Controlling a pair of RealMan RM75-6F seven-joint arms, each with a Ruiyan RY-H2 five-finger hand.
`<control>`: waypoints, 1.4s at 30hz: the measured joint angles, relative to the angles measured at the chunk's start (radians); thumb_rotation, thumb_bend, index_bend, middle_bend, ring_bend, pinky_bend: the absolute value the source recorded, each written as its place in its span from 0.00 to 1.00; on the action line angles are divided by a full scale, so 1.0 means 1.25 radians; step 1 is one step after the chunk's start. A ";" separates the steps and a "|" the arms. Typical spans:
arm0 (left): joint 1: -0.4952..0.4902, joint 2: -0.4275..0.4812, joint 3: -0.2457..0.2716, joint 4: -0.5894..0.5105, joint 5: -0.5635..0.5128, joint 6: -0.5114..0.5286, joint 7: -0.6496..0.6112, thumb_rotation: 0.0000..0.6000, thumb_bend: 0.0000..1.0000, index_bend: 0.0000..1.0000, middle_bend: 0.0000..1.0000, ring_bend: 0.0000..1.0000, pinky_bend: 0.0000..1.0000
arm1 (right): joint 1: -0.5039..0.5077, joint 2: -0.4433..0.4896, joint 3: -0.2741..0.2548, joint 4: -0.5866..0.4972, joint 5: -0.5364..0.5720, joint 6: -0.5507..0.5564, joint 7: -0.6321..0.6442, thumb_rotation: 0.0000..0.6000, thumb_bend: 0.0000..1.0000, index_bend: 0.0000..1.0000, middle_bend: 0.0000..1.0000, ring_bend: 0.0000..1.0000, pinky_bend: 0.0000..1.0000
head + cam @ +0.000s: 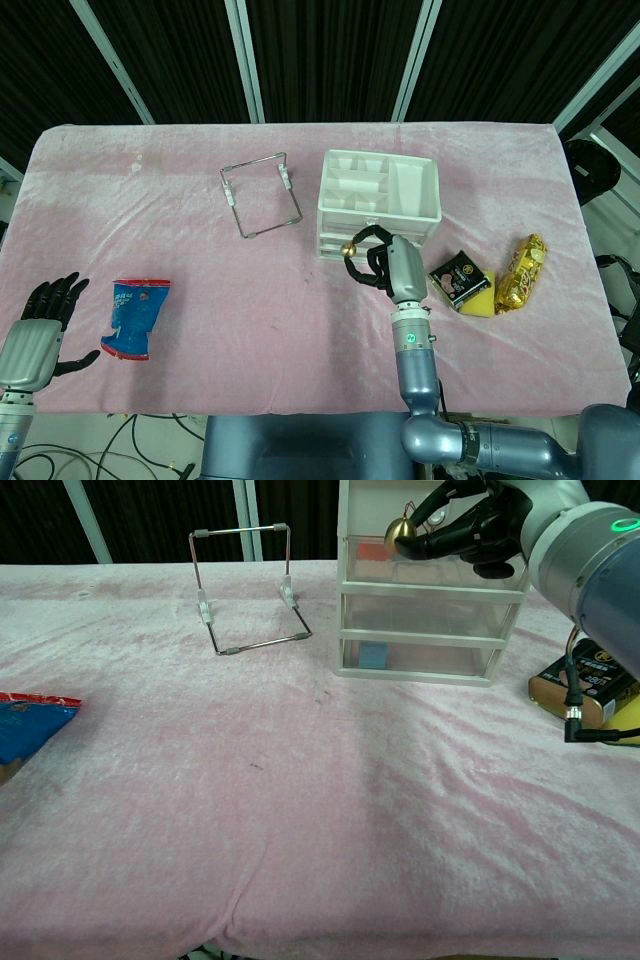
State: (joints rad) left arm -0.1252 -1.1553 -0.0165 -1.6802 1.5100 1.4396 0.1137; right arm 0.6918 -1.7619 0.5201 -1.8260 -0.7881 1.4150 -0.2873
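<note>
We see the right hand (385,262) pinching a small gold bell (349,248) against the drawer unit (378,205); the left hand (40,322), fingers spread, rests at the pink cloth's (270,330) near edge beside a blue packet (135,316).

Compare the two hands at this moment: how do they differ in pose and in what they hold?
The right hand pinches a small gold bell in front of the white drawer unit; the left hand holds nothing. The right hand's fingers curl together around the bell; the left hand's fingers are spread apart. The right hand is at mid-table; the left sits at the table's near left edge beside a blue snack bag. Both have black fingers.
</note>
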 measured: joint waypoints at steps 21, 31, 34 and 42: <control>0.001 0.000 -0.001 0.000 -0.003 0.001 0.001 1.00 0.00 0.00 0.00 0.00 0.00 | -0.004 -0.003 -0.001 0.003 0.006 -0.004 0.002 1.00 0.32 0.54 0.95 1.00 0.98; 0.001 0.000 -0.001 0.000 -0.004 0.000 0.001 1.00 0.00 0.00 0.00 0.00 0.00 | -0.003 -0.006 -0.002 0.006 0.006 -0.005 0.000 1.00 0.32 0.54 0.95 1.00 0.98; 0.000 0.000 -0.001 -0.001 -0.003 -0.002 0.002 1.00 0.00 0.00 0.00 0.00 0.00 | -0.003 -0.007 -0.003 0.007 0.008 -0.007 0.000 1.00 0.32 0.54 0.95 1.00 0.98; 0.001 0.001 0.000 -0.002 -0.004 -0.002 0.003 1.00 0.00 0.00 0.00 0.00 0.00 | -0.003 -0.019 -0.018 0.026 0.015 -0.019 0.000 1.00 0.31 0.54 0.95 1.00 0.98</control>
State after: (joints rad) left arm -0.1246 -1.1545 -0.0167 -1.6823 1.5044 1.4367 0.1179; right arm 0.6884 -1.7854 0.4977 -1.7933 -0.7687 1.3914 -0.2875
